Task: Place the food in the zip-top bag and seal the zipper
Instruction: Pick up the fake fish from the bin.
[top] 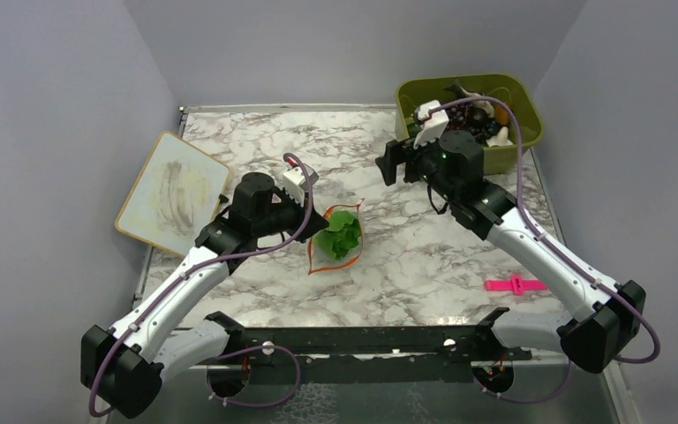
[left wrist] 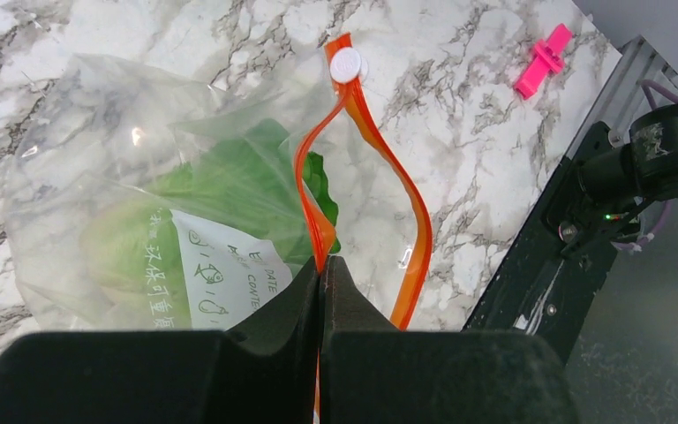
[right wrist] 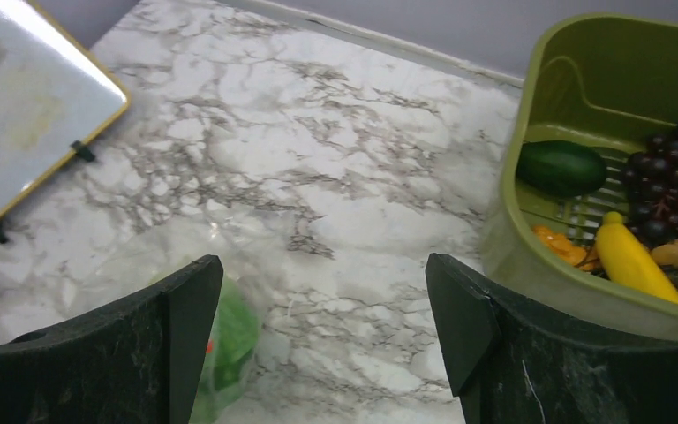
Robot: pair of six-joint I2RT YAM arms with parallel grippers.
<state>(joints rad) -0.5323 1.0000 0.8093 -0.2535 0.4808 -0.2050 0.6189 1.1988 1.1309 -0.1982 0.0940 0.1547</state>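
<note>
left gripper [left wrist: 321,274] pinched shut on the zipper [left wrist: 410,238]. bag [left wrist: 79,132], lettuce [left wrist: 229,177] inside, lies well apart from the bin [right wrist: 530,132]; i judge it floppy, slippery, best held by that stiffer strip. right gripper [right wrist: 324,291] wide, empty, near the bin.

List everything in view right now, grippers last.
bag: one, clear, middle of the table, mouth open
zipper: one, orange-red, along the bag's mouth, unsealed
lettuce: one, green, inside the bag
bin: one, olive green, far right corner
grapes: one bunch, dark purple, in the bin
dark green piece: one, in the bin
yellow piece: one, in the bin
orange pieces: count unclear, in the bin
clip: one, pink, near right on the table
board: one, white with yellow rim, left side
table: one, white-grey marble
left gripper: black, shut on the zipper
right gripper: black, open, empty, beside the bin
</note>
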